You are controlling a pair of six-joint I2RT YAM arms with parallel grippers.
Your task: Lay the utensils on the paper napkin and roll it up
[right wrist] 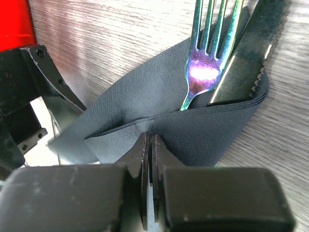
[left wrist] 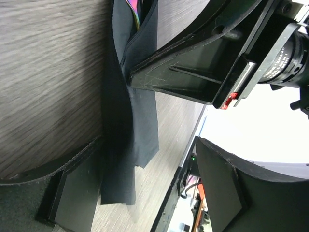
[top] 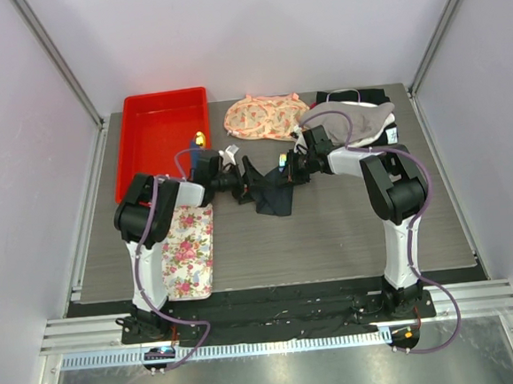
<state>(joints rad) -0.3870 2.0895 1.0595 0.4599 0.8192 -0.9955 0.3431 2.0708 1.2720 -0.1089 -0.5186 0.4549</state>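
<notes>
The dark paper napkin [top: 272, 193] lies partly folded at the table's middle, between my two grippers. In the right wrist view the napkin [right wrist: 145, 101] wraps over the iridescent fork [right wrist: 206, 58] and the dark knife [right wrist: 247, 53], whose heads stick out of the fold. My right gripper [right wrist: 150, 140] is shut on the napkin's folded edge. My left gripper [left wrist: 148, 154] is open, its jaws wide apart, and a flap of the napkin [left wrist: 128, 125] hangs between them close to the left finger [left wrist: 72, 193]. In the top view the left gripper [top: 240, 181] and the right gripper [top: 295, 167] face each other across the napkin.
A red tray [top: 146, 143] stands at the back left, with a small yellow-tipped item [top: 199, 139] inside. A floral cloth [top: 190, 251] lies by the left arm. A peach floral cloth [top: 264, 117], a grey cloth [top: 368, 121] and a folded black cloth [top: 356, 95] lie at the back.
</notes>
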